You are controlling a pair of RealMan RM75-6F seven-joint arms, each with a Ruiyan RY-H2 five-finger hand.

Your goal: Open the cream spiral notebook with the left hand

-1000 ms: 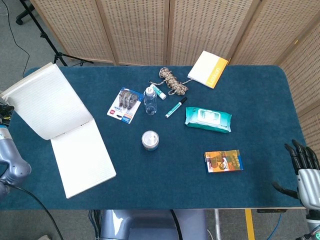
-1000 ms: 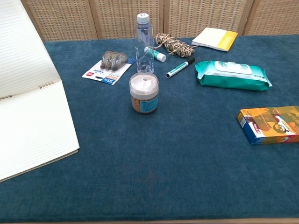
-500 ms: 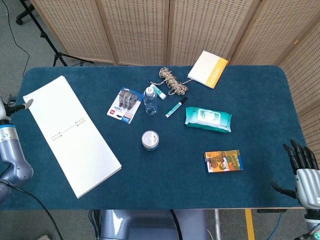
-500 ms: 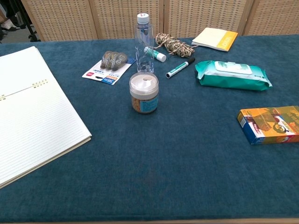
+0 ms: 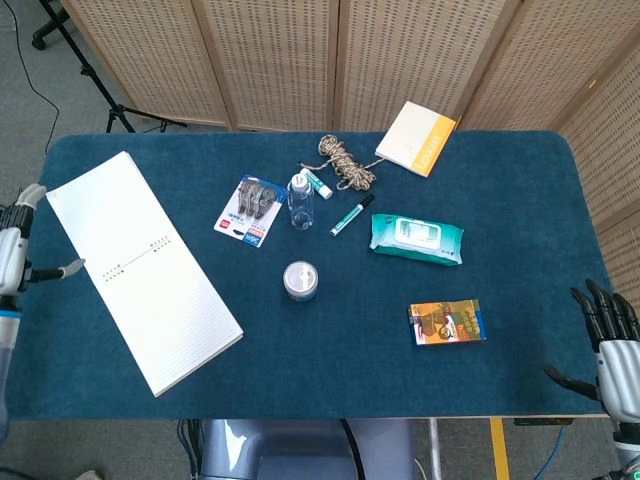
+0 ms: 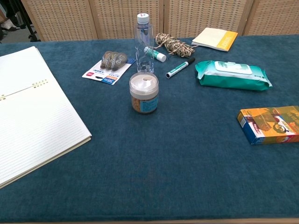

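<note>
on the table's left edge, cream spiral notebook (image 5: pixel 143 266) lies flat open
left hand (image 5: pixel 14 247) beside it, fingers spread, holding nothing; likely finished.

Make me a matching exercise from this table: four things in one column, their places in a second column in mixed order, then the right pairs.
Things:
1. cream spiral notebook
2. yellow booklet
3. wet wipes pack
4. orange box

Places:
A. far edge of the table, beside the coil of rope
B. nearest the right hand
C. lying open and flat at the table's left end, beside the left hand
D. just right of the marker

Pairs: 1-C, 2-A, 3-D, 4-B
</note>
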